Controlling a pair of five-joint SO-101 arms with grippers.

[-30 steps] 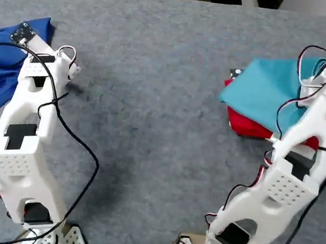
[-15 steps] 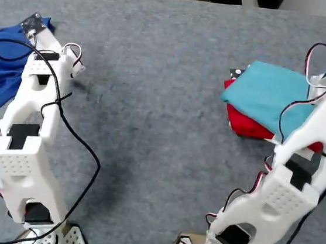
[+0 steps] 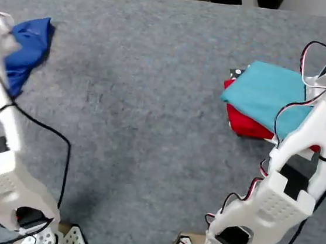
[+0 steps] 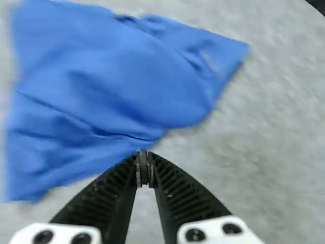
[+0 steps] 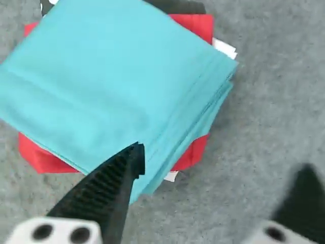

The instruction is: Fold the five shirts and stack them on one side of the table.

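Left gripper [image 4: 141, 170] - fingers pressed together, tips right at the near edge of the crumpled blue cloth shirt [image 4: 111, 86]. Can't tell whether a hem is caught between them. The shirt spreads ahead of the tips in loose wrinkles on the grey felt-covered table [image 3: 150, 126]. It is unfolded and lies well apart from the stack, so it reads as the next garment to be worked.

Right gripper [image 5: 221, 162] - fingers spread wide, holding nothing. The folded teal cloth shirt [image 5: 111, 81] lies just under and ahead of 1 finger, set askew on the folded red cloth shirt [image 5: 40, 155]. Red shows on 3 sides beneath it. A dark edge and a white corner peek from under the red, possibly more garments, but not enough shows to count them.

Judgement: the stack sits beside this arm because that side serves as the collecting place. The open fingers suit a gripper that has nothing left to hold there. At least 2 shirts are stacked and 1 is loose.
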